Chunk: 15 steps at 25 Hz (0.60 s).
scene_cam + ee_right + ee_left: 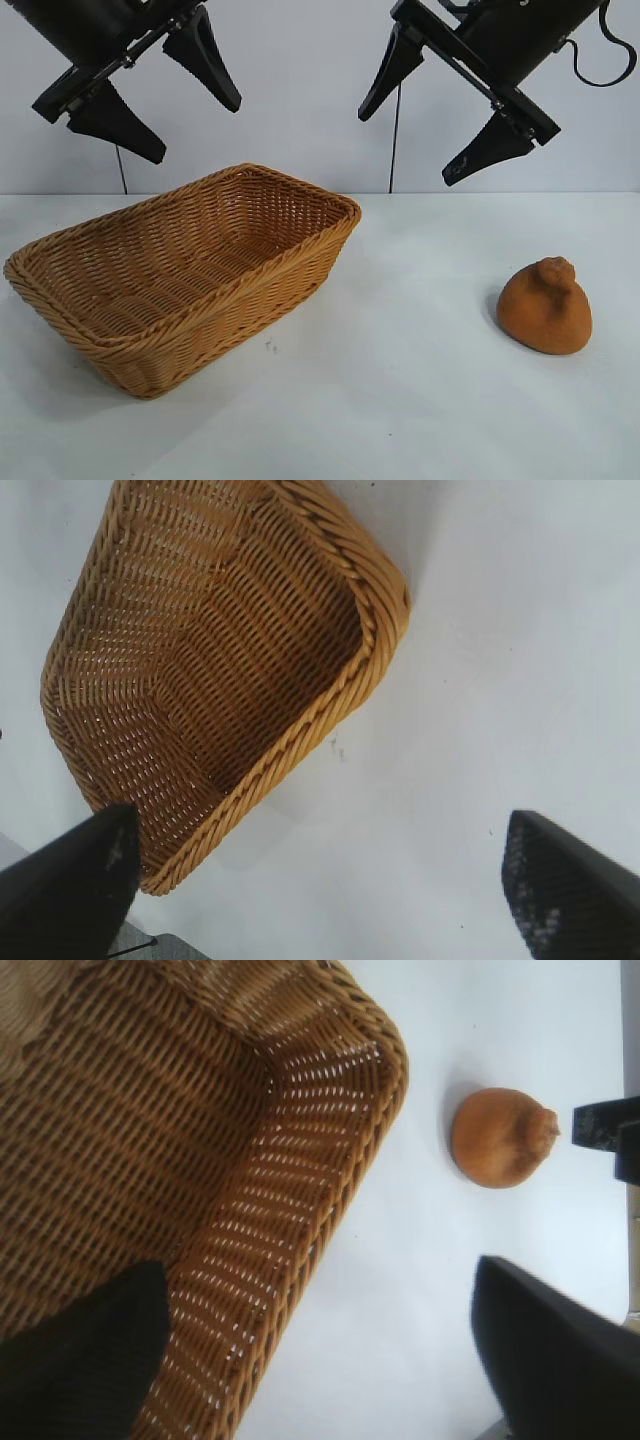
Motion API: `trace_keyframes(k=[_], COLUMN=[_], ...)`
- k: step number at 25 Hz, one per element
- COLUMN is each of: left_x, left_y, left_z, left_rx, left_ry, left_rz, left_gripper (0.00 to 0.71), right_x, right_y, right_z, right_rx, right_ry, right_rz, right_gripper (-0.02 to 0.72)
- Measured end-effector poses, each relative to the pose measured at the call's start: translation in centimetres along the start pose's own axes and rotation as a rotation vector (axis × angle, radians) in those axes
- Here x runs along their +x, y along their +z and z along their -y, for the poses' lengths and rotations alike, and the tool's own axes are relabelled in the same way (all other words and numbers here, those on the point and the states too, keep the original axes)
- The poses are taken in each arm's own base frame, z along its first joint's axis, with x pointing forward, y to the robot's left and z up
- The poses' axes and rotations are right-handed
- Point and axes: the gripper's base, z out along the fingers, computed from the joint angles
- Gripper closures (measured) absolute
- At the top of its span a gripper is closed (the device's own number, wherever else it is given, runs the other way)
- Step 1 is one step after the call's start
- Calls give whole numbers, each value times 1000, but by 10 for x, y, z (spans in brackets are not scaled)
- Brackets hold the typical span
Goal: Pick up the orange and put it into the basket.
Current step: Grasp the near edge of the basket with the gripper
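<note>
**Orange not yet picked; both grippers were raised and empty.**

From left to right: your left gripper (155, 95) hung with fingers spread above the wicker basket (290, 262), which sat empty on the white table (400, 400). Your right gripper (440, 115) hung equally wide, high up but not over the orange (545, 307), which rested well apart from the basket. You were best advised to descend with the right, straddling the lump below its knob, and close squarely before lifting.
</note>
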Motion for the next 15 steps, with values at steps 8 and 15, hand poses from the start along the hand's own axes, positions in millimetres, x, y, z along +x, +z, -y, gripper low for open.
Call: trace_keyframes(k=[8,15], left_x=[-4,-7], left_y=[-6,-63], left_z=[-7,-30], left_rx=[-7,-130], left_ry=[-19,-106], left_rz=[21,93], left_gripper=[121,121], right_x=[0,0], right_y=[0,0], right_z=[0,0], right_rx=[0,0], right_ry=[0,0], right_rz=[-2,-3], right_gripper=[29,29])
